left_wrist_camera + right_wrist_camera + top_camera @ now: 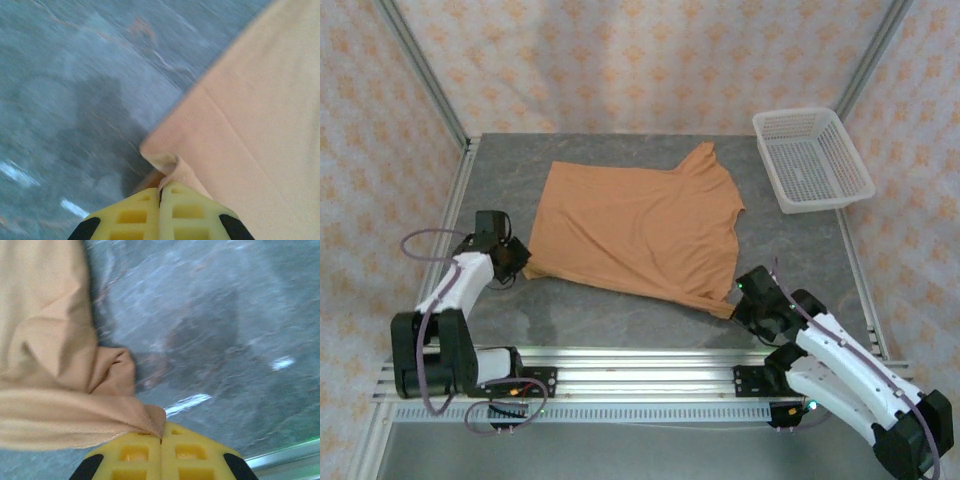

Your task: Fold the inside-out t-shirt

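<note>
**Fig.** Two-arm fold, grasp stage. The inside-out t-shirt (640, 230) lies spread near the centre of the table (620, 320), w/ its hem edge toward the arms. One short sleeve (705, 160) sticks out at far right; the other sleeve can't be made out.

**L gripper** (161, 194): jaws pressed together, near-left hem corner pinched at the tips.

**R gripper** (161, 441): likewise closed on the near-right hem corner, w/ cloth bunched in a small pucker just beside it.

**Step (judged):** both hem corners are gripped and the body of the shirt is not yet raised, so this is the start of a hem-to-collar fold.

**Next move (judged):** raise both corners together and level, carry them toward the far edge, and keep the hem taut btwn the arms so the thin cloth doesn't sag or twist.

**Materials:**
- Shirt: soft matte tan knit w/ shallow wrinkles and a stitched hem band.
- Table: mottled grey, slightly glossy.
- Fingertips: yellow plastic w/ rectangular cut-outs.
- Basket (812, 160): white perforated plastic, rectangular, at the far-right corner, well apart from the shirt.
</note>
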Motion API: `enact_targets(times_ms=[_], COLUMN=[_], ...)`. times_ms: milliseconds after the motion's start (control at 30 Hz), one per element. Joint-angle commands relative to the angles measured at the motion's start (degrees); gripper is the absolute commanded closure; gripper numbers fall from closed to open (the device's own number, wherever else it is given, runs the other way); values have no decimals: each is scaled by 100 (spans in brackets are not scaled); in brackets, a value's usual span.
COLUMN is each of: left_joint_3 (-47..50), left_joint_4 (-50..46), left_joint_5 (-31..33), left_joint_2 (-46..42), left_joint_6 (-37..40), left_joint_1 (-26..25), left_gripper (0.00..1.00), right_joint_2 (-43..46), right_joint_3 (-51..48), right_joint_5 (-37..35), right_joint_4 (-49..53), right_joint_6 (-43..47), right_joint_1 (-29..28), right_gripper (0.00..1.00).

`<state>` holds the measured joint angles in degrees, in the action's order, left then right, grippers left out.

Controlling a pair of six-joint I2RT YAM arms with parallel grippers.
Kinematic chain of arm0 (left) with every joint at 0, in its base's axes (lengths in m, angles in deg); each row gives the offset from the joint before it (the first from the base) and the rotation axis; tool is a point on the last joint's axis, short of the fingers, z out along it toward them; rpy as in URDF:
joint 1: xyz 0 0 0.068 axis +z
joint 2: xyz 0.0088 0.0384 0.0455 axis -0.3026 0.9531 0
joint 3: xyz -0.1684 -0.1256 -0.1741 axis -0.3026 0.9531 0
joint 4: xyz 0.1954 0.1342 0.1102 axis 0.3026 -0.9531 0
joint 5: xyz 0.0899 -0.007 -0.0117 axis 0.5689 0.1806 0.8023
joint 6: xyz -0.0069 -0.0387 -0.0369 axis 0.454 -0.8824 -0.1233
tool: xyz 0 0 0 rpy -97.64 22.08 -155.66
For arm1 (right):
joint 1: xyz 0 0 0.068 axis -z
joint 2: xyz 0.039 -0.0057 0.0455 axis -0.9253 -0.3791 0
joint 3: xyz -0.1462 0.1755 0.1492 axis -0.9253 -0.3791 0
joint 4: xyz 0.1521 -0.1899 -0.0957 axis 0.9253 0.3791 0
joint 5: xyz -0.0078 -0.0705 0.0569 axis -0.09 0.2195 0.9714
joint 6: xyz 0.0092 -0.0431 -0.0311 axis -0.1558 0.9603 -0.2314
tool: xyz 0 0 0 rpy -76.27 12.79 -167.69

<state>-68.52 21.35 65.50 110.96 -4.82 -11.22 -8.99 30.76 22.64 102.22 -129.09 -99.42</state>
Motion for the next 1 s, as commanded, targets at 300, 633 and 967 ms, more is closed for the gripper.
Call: enact_targets(times_ms=[300,633,967], left_joint_3=[-864,-2630,-4471], left_joint_4=[-1095,-810,-1179], left_joint_5=[898,1187,1193], left_joint_2=[-1220,1303,3330], left_joint_6=[-106,253,476], left_joint_1=[-923,-741,-508], left_gripper=[100,100,100], right_joint_2=[-1143,-3776,-6263], right_joint_3=[2452,4509,6511], right_joint_5=[-223,-148,176], right_joint_4=[303,-203,-121], right_joint_6=[889,2085,2467], right_joint_1=[248,1547,2008], right_gripper=[100,100,100])
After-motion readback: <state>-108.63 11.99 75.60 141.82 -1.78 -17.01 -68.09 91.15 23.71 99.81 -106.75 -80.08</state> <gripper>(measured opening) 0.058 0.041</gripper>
